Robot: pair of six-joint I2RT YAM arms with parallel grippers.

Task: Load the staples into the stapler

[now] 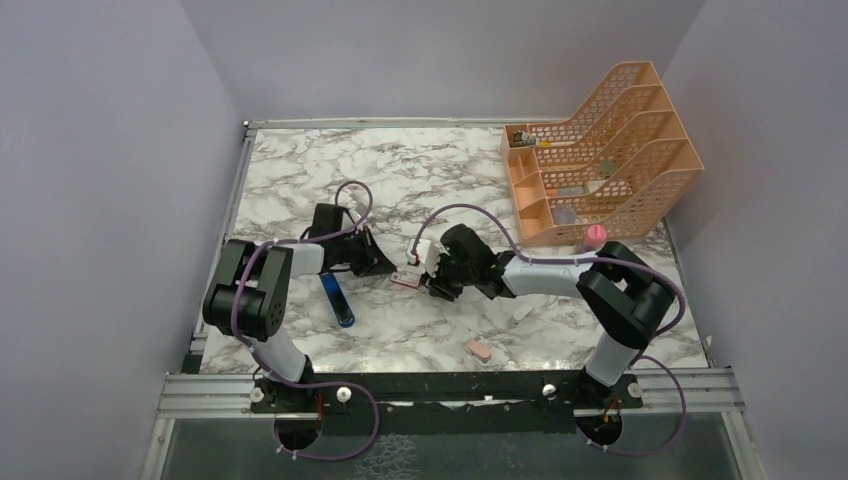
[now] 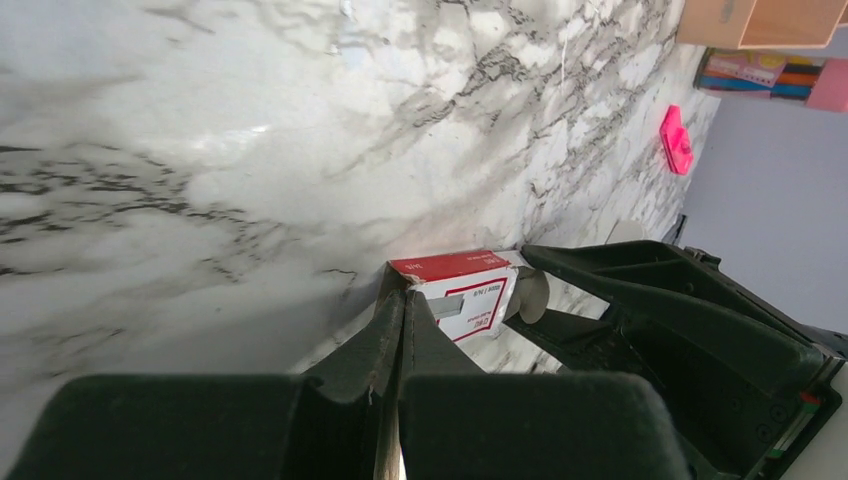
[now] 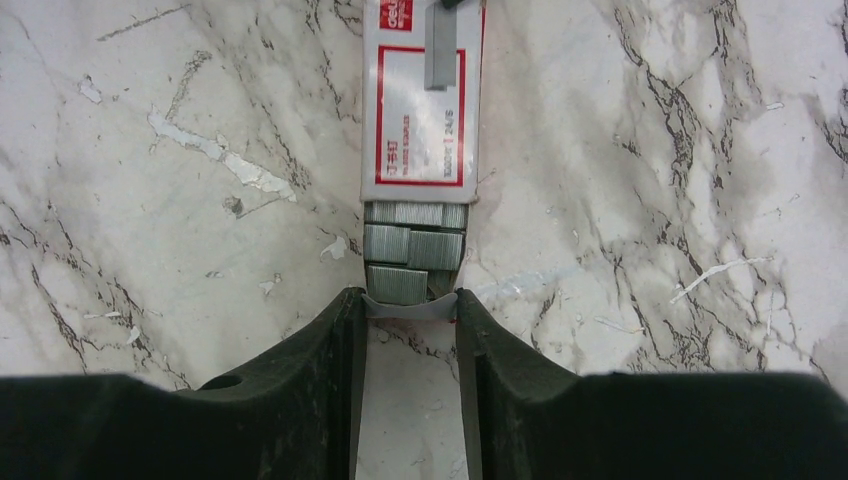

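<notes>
Red-and-white staple box [image 3: 420, 110], print unreadable, frame centre on marble counter [image 1: 300, 170]; left jaws shut at one end, right jaws pinch its pulled-out staple tray [image 3: 410, 265]; blue stapler [image 1: 338, 298] lower left, orange rack [image 1: 620, 160] upper right

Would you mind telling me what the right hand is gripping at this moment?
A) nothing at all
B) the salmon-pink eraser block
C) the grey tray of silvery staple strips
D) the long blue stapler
C: in the right wrist view the right hand pinches the end of the grey tray of silvery staple strips, which sticks out of the pink-and-white cardboard box.
</notes>
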